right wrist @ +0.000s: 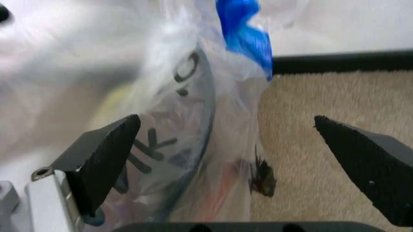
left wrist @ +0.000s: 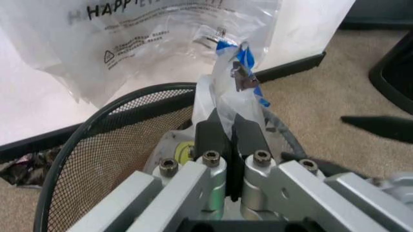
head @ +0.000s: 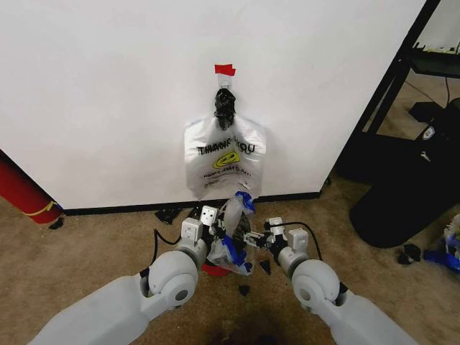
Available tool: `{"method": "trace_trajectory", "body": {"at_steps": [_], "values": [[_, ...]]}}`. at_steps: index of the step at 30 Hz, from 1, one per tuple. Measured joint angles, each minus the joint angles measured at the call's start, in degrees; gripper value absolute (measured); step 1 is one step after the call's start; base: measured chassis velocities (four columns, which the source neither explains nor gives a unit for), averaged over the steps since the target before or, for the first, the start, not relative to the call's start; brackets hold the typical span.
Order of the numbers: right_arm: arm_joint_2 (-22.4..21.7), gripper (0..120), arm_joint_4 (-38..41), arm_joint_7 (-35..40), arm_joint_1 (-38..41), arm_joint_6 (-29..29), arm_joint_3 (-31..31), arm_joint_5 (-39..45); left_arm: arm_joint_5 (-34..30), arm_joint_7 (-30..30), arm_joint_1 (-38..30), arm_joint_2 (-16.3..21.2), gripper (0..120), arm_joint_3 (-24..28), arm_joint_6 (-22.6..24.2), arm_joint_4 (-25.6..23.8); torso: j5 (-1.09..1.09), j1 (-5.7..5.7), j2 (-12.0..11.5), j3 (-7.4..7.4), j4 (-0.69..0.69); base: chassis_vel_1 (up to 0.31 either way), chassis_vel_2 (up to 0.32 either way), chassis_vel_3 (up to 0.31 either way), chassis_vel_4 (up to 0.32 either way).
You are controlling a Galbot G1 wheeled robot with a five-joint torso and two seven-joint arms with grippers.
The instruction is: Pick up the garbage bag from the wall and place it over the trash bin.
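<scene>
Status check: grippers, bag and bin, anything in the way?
Left gripper shut on the garbage bag above the trash bin. Right gripper open, fingers either side of the bag. Bag bunch hangs on the wall behind.

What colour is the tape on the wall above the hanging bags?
Red tape, clearest in the head view.

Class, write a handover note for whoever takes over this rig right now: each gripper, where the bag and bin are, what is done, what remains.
Left gripper: shut on the garbage bag at a blue-patched handle.
Right gripper: open, fingers either side of the bag.
Trash bin: below both grippers, by the wall.
Done: bag picked and brought over the bin.
Left: spread its mouth over the rim.
Bunched bags hang from the hook.
</scene>
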Motion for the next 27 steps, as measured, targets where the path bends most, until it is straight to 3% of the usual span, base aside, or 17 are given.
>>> {"method": "trace_trajectory", "body": {"at_steps": [3,8,10,14,16,27], "values": [[0.17,98,-0.38,0.74,0.46,-0.45,-0.35,1.01,-0.04,-0.01,-0.05,-0.01,0,0.15,0.03,0.0,0.0,0.0,0.0,0.0,0.0,0.0,0.0,0.0,0.0],[1.4,76,-1.94,3.03,2.09,-2.64,-0.85,6.45,0.03,-0.02,0.13,-0.14,0,0.53,0.02,0.23,-0.01,0.0,0.0,0.0,0.01,0.0,0.0,0.0,0.0],[1.69,72,-2.38,3.33,2.32,-2.88,-0.88,7.19,0.07,-0.02,0.13,-0.2,0,0.61,0.0,0.3,0.0,0.0,0.0,0.0,0.01,0.0,0.0,0.0,0.0],[2.55,54,-3.49,4.23,2.78,-3.57,-0.9,8.99,0.14,-0.07,0.11,-0.45,0,0.91,-0.03,0.42,0.0,0.0,0.0,0.0,0.0,0.0,0.0,0.0,0.0],[2.72,52,-3.75,4.39,2.89,-3.72,-0.9,9.37,0.17,-0.07,0.11,-0.49,0,0.95,-0.04,0.47,0.0,0.0,0.0,0.0,0.0,0.0,0.0,0.0,0.0],[4.38,10,-5.6,6.38,4.0,-4.3,-1.15,11.44,0.59,-0.51,0.45,-0.49,0,0.79,-0.29,0.59,-0.01,0.0,0.0,0.0,0.0,0.0,0.0,0.0,0.0]]}}
